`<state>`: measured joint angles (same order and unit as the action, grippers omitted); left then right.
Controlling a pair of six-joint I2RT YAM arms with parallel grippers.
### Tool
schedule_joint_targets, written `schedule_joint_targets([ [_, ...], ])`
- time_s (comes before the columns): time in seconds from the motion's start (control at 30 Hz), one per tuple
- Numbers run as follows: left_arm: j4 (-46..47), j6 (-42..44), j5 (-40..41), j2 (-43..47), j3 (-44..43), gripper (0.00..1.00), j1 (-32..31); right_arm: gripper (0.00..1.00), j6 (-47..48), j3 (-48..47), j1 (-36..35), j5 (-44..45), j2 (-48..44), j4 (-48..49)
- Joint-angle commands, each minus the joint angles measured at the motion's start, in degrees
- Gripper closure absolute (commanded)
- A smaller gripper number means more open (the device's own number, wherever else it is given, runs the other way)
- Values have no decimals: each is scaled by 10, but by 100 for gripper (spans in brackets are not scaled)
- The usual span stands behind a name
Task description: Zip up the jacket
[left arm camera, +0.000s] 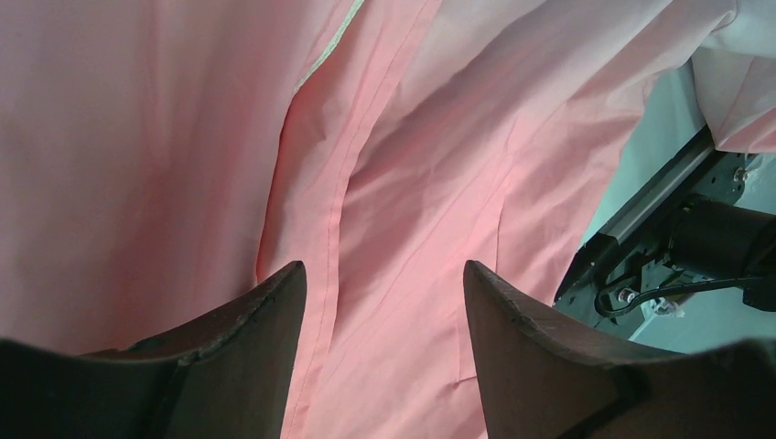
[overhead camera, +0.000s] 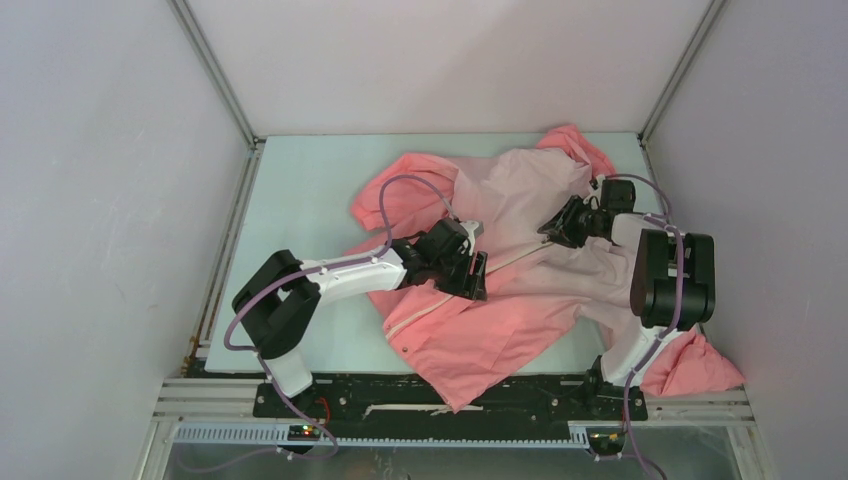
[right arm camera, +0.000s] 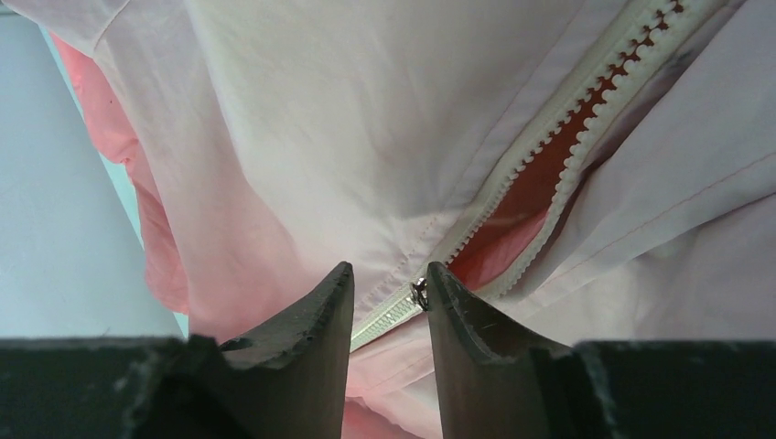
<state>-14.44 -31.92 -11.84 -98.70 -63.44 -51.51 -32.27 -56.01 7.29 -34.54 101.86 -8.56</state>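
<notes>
The jacket lies spread on the table, coral pink at the near end and pale pink at the far end, with a light zipper running diagonally across it. My left gripper is open and empty, its fingers straddling a coral fabric seam. My right gripper is narrowly open over the pale part. In the right wrist view the metal zipper slider sits against the inside of the right finger. The zipper teeth are parted beyond the slider and joined on its near side.
The pale green table shows left of the jacket. White walls enclose three sides. A black rail runs along the near edge. One sleeve hangs over the front right corner by the right arm's base.
</notes>
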Motion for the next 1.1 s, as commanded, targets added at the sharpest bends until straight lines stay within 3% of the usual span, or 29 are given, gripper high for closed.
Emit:
schedule_joint_targets([
  [0.0,15,6,-8,11,10,33,3,63,7,3,-1,-6,-19,4],
  [0.23,15,7,-14,5,8,33,3,63,14,3,-3,5,-6,13],
  [0.53,25,6,-33,61,11,33,3,80,21,3,-9,23,3,12],
  [0.67,32,21,7,92,22,29,3,91,30,-1,-16,44,4,4],
  [0.73,16,32,52,91,22,23,3,100,40,-9,-21,58,5,-6],
  [0.87,-27,71,135,59,8,12,3,100,77,-35,-37,107,4,-46],
  [1.07,-86,97,161,-20,-38,10,2,100,137,-57,-64,168,-2,-81],
])
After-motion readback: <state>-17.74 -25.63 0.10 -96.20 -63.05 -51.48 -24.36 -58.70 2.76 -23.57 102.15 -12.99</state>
